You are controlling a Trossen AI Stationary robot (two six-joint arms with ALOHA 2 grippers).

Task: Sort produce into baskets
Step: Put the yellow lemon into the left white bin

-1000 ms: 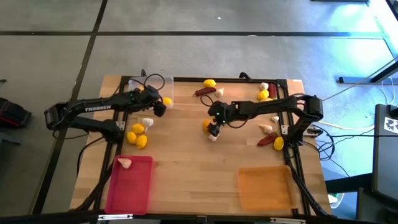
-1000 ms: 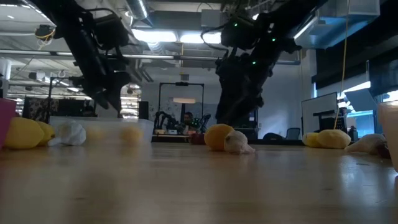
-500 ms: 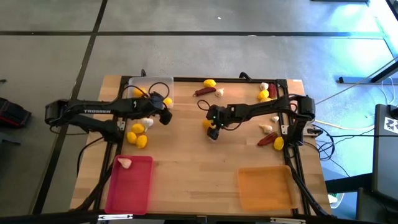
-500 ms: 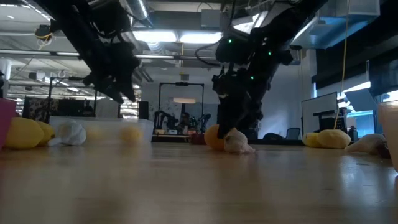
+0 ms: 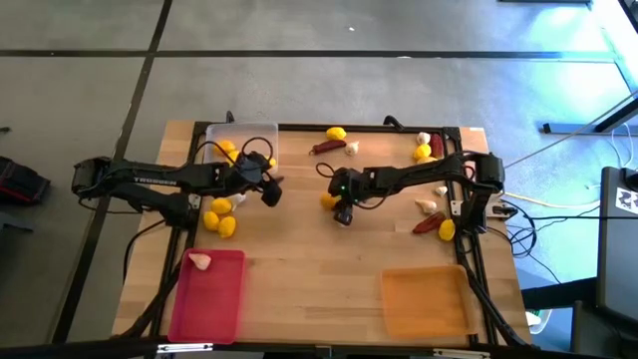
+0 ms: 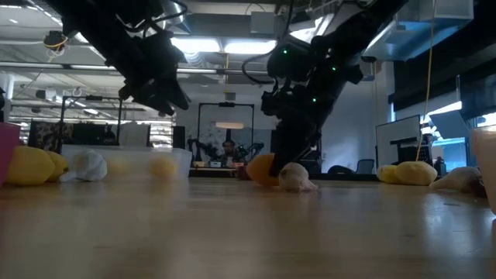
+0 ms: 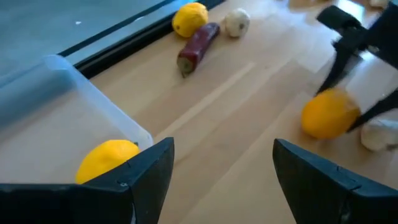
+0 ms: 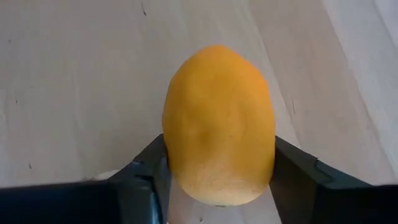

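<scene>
Two jaws mid-table on open wood: right gripper (image 8: pixel 217 180) clamped around orange fruit (image 8: pixel 219 124), left gripper (image 7: pixel 217 168) agape, empty.

Both arms are built of dark, nearly black links joined at rounded housings. The left arm (image 5: pixel 150 179) carries white block lettering along its long forearm link, probably a maker's name, though it is too small to read for sure. Thin black cables loop loosely over the left hand (image 5: pixel 269 189). The right arm (image 5: pixel 419 176) shows a small green light near its wrist. The right hand (image 8: pixel 217 186) has flat, dark grey fingers (image 8: pixel 140 180) with angled, faceted inner faces.
</scene>
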